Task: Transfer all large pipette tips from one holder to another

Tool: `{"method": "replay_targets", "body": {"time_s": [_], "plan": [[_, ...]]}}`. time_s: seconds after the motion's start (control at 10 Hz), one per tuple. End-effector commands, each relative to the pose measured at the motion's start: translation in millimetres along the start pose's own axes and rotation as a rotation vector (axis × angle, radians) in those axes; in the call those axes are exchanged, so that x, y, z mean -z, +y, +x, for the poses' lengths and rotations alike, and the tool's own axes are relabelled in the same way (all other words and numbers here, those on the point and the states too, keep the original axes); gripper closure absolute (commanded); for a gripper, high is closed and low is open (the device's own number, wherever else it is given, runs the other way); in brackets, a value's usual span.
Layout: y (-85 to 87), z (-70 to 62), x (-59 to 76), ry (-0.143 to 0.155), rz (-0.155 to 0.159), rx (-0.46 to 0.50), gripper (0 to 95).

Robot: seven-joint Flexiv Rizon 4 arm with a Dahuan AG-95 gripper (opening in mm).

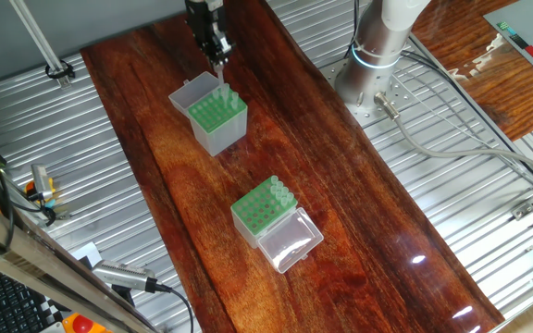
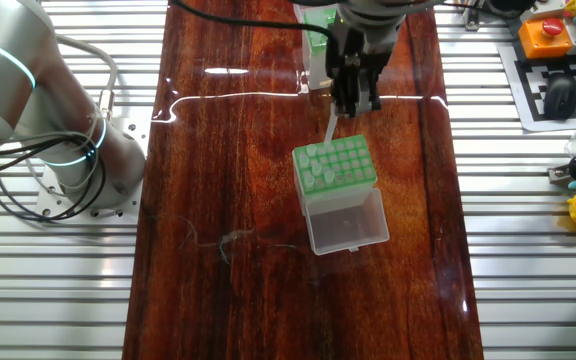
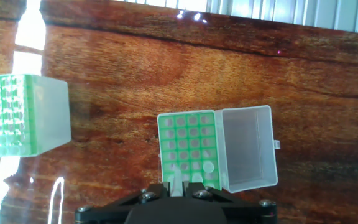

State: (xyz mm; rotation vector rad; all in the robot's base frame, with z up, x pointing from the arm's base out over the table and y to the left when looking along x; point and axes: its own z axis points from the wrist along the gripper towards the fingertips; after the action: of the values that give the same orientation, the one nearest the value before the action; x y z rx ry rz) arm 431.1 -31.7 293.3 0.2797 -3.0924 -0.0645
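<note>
The gripper (image 2: 354, 98) is closed narrowly on one pipette tip (image 2: 330, 127), held well above the back edge of one box (image 2: 335, 163), whose clear lid (image 2: 348, 220) lies open beside the green top. The step in hand looks like seating this tip. It should be centred over a free hole, lowered straight, and released only once its collar rests on the plate. Its long axis runs near vertical with the point down, though it leans slightly in the other fixed view. In the hand view I cannot tell which hole it is over. The other box (image 1: 265, 215) stands well apart, with more tips (image 1: 279, 193) along one edge.
</note>
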Motion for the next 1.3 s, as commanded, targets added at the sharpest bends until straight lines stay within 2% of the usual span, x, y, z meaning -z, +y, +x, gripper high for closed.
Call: {"method": "replay_targets", "body": {"time_s": [0.1,0.3,0.4,0.5,0.6,0.8,1.0,1.1,1.2,1.3], "plan": [[0.1,-0.3,0.3,-0.006,-0.008,0.048,95.0],[0.1,-0.3,0.3,0.001,-0.001,0.049,95.0],[18.2,-8.0,-0.2,0.012,0.009,0.031,95.0],[48.9,-19.7,-2.0,0.010,0.015,0.008,95.0],[67.2,-25.4,-5.1,0.008,0.016,-0.015,95.0],[88.8,-30.7,-9.7,0.008,0.018,-0.060,95.0],[88.8,-30.7,-9.7,0.016,0.042,-0.029,95.0],[88.8,-30.7,-9.7,0.018,0.040,0.016,95.0],[88.8,-30.7,-9.7,0.015,0.019,0.113,95.0],[88.8,-30.7,-9.7,0.010,0.008,0.136,95.0]]}}
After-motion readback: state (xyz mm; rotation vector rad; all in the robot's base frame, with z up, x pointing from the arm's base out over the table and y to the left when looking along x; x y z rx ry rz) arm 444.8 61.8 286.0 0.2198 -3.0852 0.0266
